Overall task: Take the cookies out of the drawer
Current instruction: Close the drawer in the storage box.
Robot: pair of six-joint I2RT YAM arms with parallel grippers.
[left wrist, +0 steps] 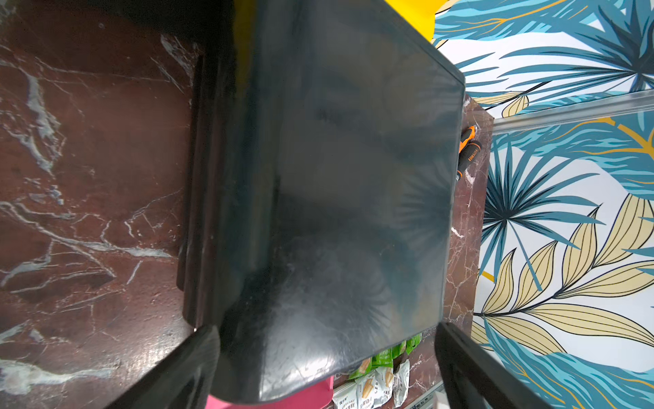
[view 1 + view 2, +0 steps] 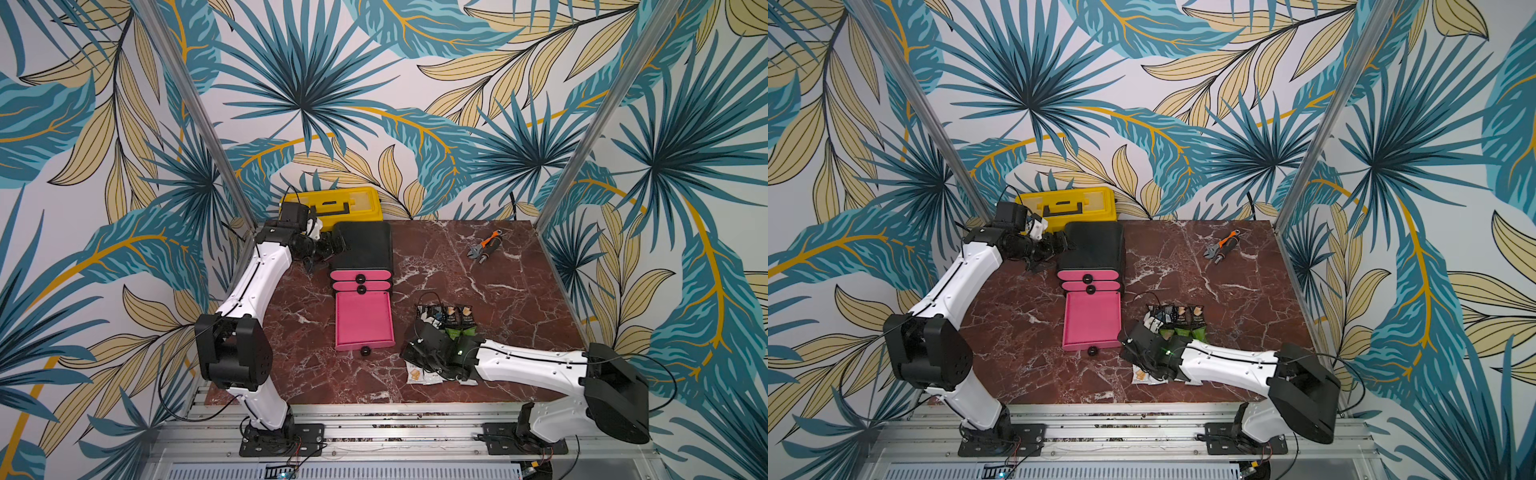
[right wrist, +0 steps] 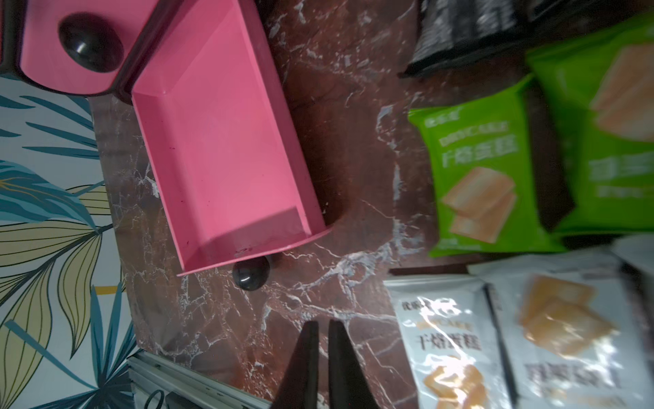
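The pink drawer (image 2: 364,320) is pulled out of the black cabinet (image 2: 362,245), and its bare bottom (image 3: 219,148) holds nothing. The cookies lie on the table to its right: black packets (image 2: 451,313) farthest back, green packets (image 2: 463,331) in the middle, white packets (image 2: 417,376) nearest the front. My right gripper (image 3: 322,324) is shut and empty, low over bare marble between the drawer's knob and the white packets (image 3: 442,347). My left gripper (image 1: 325,327) is open at the cabinet's left side, its fingers wide apart around the cabinet's upper edge.
A yellow toolbox (image 2: 336,203) stands against the back wall behind the cabinet. An orange-and-black wrench (image 2: 484,249) lies at the back right. An aluminium rail (image 2: 374,419) runs along the table's front edge, and slanted metal posts rise at both back corners.
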